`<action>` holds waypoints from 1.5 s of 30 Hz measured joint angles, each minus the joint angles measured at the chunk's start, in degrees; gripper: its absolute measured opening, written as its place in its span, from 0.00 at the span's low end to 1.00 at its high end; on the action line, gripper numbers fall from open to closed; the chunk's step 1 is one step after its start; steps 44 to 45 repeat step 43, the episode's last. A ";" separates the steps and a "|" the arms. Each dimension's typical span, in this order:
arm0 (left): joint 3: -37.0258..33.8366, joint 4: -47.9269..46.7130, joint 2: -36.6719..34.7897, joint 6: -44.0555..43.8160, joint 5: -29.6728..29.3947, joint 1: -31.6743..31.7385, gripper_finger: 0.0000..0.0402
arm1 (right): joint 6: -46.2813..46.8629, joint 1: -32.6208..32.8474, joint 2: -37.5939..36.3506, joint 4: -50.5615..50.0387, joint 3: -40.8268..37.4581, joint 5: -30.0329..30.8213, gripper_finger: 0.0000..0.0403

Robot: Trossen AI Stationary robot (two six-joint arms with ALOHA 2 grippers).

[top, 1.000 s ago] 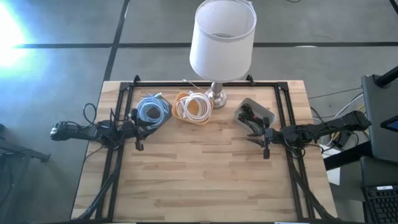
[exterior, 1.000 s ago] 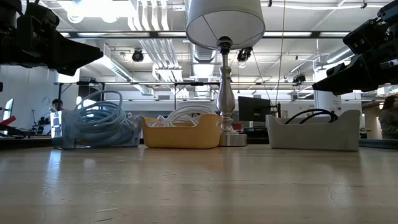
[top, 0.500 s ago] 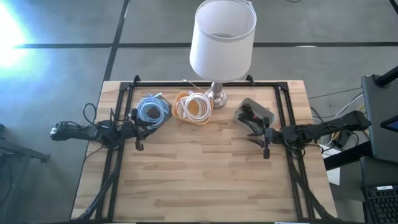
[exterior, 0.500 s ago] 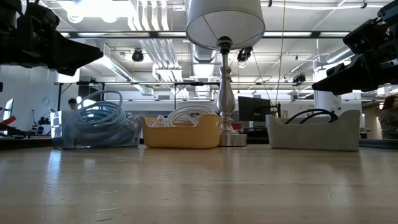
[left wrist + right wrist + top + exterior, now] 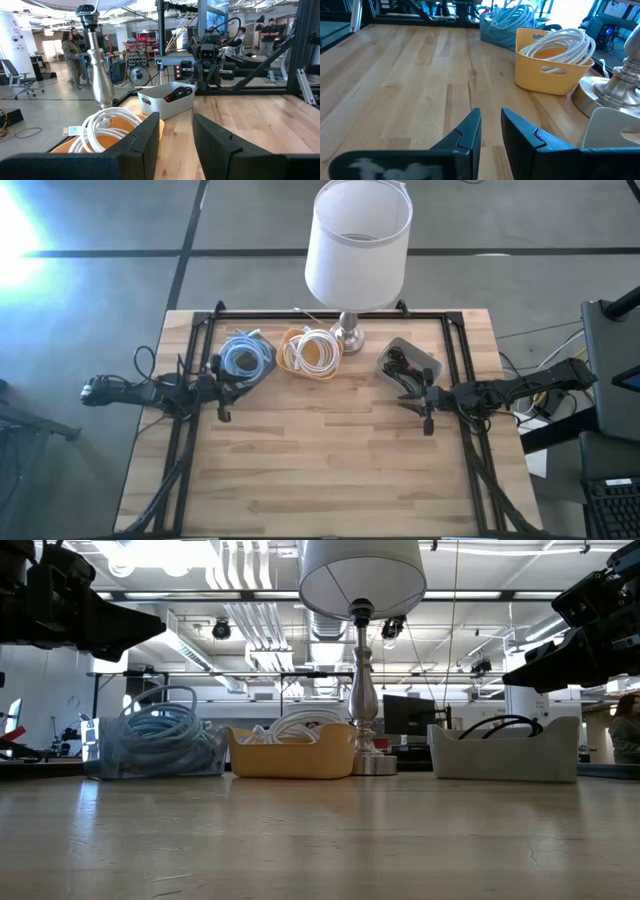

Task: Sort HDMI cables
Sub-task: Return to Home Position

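Light blue cable loops (image 5: 240, 358) lie coiled in a clear tray at the table's far left. White cable loops (image 5: 312, 352) sit in the orange tray (image 5: 292, 752) beside it. Black cable bundles (image 5: 400, 363) lie in the grey tray (image 5: 505, 751) right of the lamp. My left gripper (image 5: 222, 393) hovers open near the blue cables, above the table. My right gripper (image 5: 420, 404) hovers open just near of the grey tray. In the left wrist view the white loops (image 5: 107, 125) and grey tray (image 5: 167, 100) show ahead of the fingers.
A lamp (image 5: 357, 250) with a white shade stands on a metal base (image 5: 349, 335) between the orange and grey trays at the far edge. A black frame (image 5: 200, 340) runs along the table's sides. The near half of the wooden table (image 5: 320, 470) is bare.
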 joint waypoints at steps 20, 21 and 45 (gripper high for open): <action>-0.02 0.00 -0.01 -0.02 -0.01 0.00 0.30 | -0.03 0.00 0.00 0.01 0.00 0.00 0.22; -0.02 0.00 0.00 -0.02 -0.02 0.02 0.30 | 0.03 0.00 -0.01 0.01 0.00 -0.01 0.23; -0.02 0.00 -0.02 0.00 -0.02 0.00 0.30 | 0.01 0.00 -0.01 0.01 0.00 0.00 0.18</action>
